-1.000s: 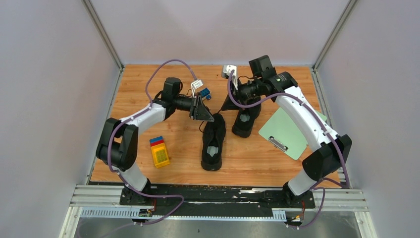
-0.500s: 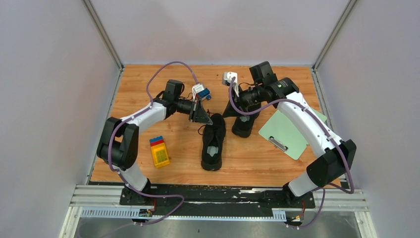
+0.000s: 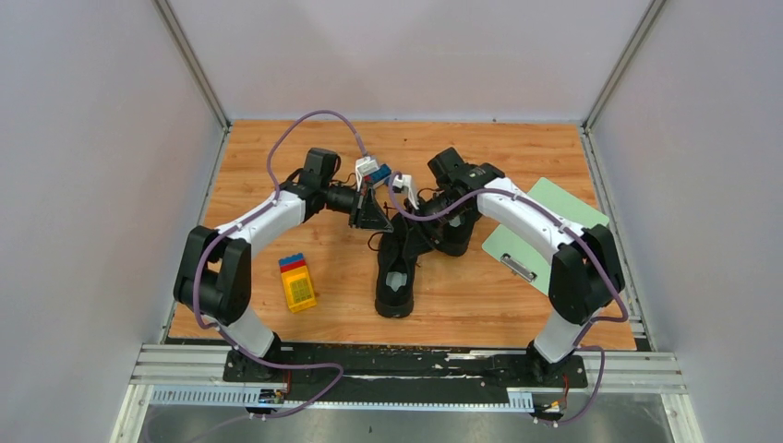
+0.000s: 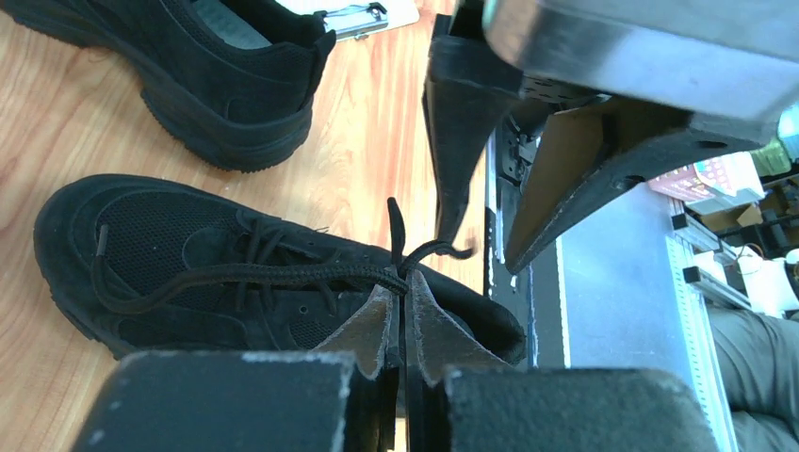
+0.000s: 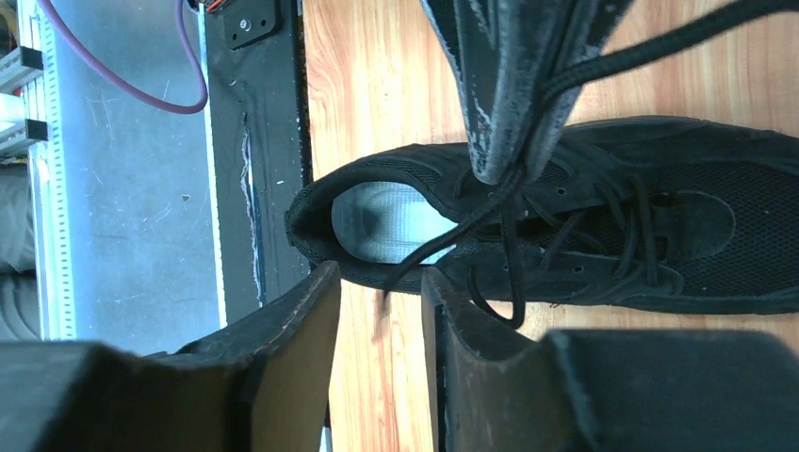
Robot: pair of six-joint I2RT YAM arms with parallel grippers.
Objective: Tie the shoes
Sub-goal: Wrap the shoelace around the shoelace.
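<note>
R arm has swung left off the 2nd shoe [image 3: 459, 235] since a sec ago. R pincer [image 3: 413, 233] now hangs over the nearer shoe [image 3: 395, 272], and its jaws have gone from together to apart w/ a clear gap. L pincer [image 3: 377, 214] has barely shifted but has snapped together and is clamped on a lace [image 4: 283, 273] of that shoe. The lace hangs slack from its tips over the toe.

On the L wrist cam, a loose lace end curls up by the R pincer's fingers [image 4: 452, 179]; touching or not, can't tell.

Nearer shoe lies mid worktop [image 3: 517, 305], heel twd the near edge, toe twd the far edge, pale grey insole showing. 2nd shoe sits just right of it, a bit closer to the far edge, partly under the R arm.

Green clipboard [image 3: 545, 231] lies twd the right edge. Yellow toy brick [image 3: 297, 284] w/ red & blue rows sits twd the left edge, near side.

Shoes are all black, and any logo is too small to make out. Label on a box [image 4: 716, 179] beyond the near edge is too blurred to read.
</note>
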